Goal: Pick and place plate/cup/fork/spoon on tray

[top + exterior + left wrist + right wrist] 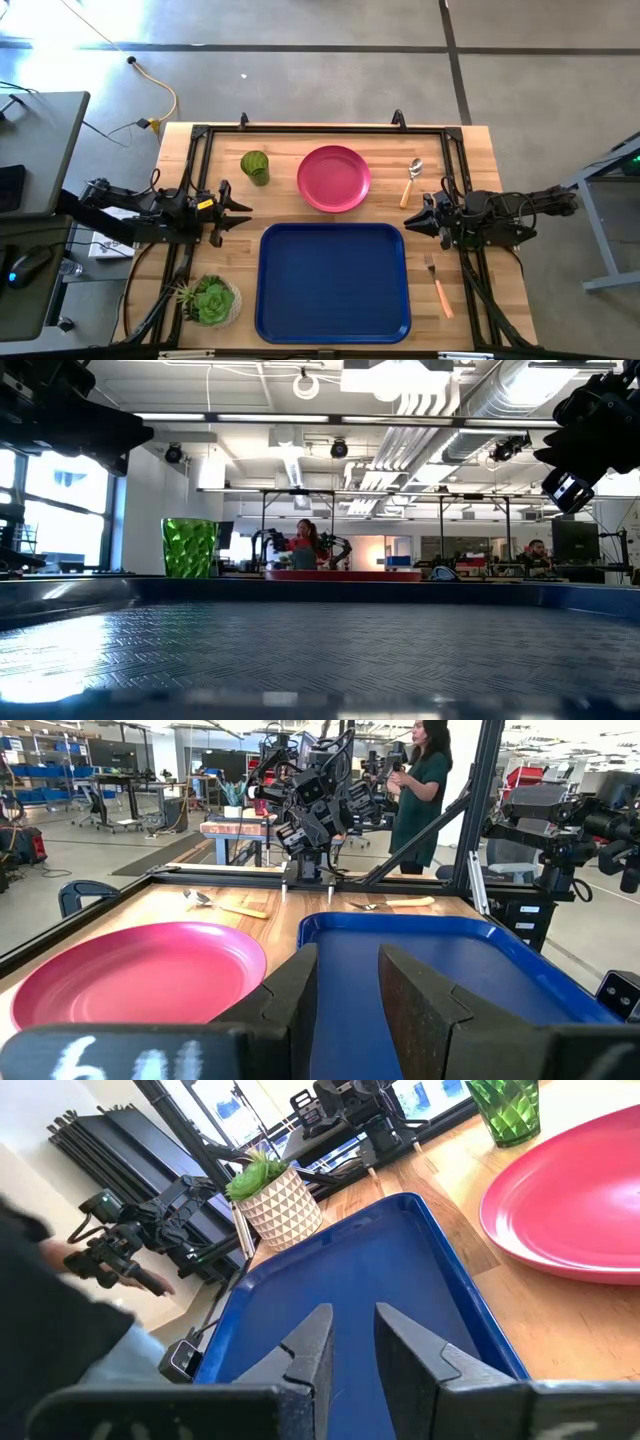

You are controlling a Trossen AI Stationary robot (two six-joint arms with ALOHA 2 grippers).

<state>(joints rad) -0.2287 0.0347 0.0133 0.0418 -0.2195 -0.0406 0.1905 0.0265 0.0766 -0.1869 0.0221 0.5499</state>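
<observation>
I see the tray (333,282) in the middle of the counter (480,160), close to the near edge, with bare wood on both of its sides. Nothing lies in the tray. Behind it, toward the far edge, the plate (334,178) sits alone, and the cup (255,166) stands upright left of it, a little apart. The cup looks empty. The spoon (411,181) lies right of the plate, near the right rail. The fork (437,284) lies just beside the right edge of the tray, not touching. A potted succulent (210,299) stands at the near left corner.

My left gripper (240,212) hovers left of the tray, its jaws slightly apart and holding nothing. My right gripper (410,222) hovers by the far right corner of the tray, jaws also slightly apart, empty. Both arms are stretched level, pointing to each other.
</observation>
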